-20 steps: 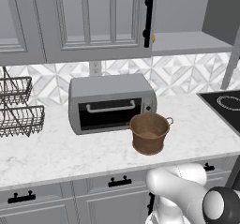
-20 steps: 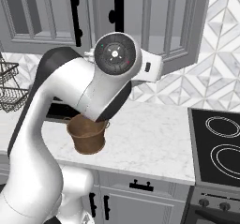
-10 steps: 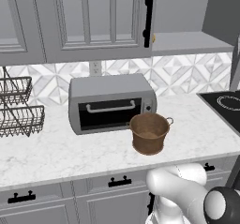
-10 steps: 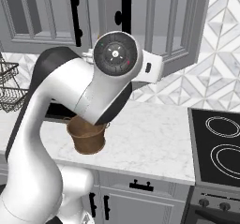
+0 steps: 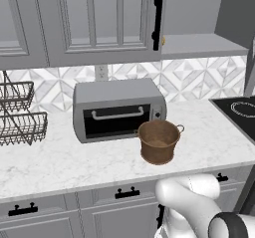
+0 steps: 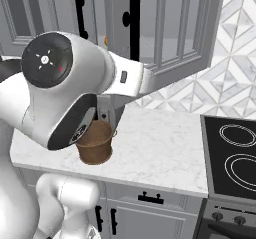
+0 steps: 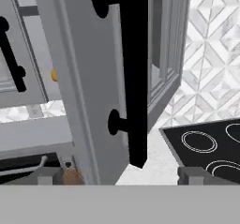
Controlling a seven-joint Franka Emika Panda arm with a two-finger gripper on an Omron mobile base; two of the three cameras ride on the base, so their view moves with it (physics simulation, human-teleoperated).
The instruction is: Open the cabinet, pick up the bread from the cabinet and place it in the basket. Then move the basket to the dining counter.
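The pincer [image 7: 120,174] is standing wide open in the hand view, its two grey tips spread at the bottom edge and gripping nothing. Just beyond them the cabinet [image 7: 84,92] door is hanging ajar, edge-on to the camera, with its long black handle [image 7: 136,73] running upright between the tips. So the bar is lying dead ahead and close, its long axis vertical.

Past the door edge, off to the pincer's left, a small yellow-orange lump is peeking from the shelf inside: the bread [image 7: 55,75], I judge, mostly hidden by the door. From the left base view the bread [image 5: 162,41] is sitting on the open shelf beside the neighbouring door's handle.

The basket [image 5: 159,142] is waiting below on the table [image 5: 60,162], just in front of the toaster oven [image 5: 118,110].
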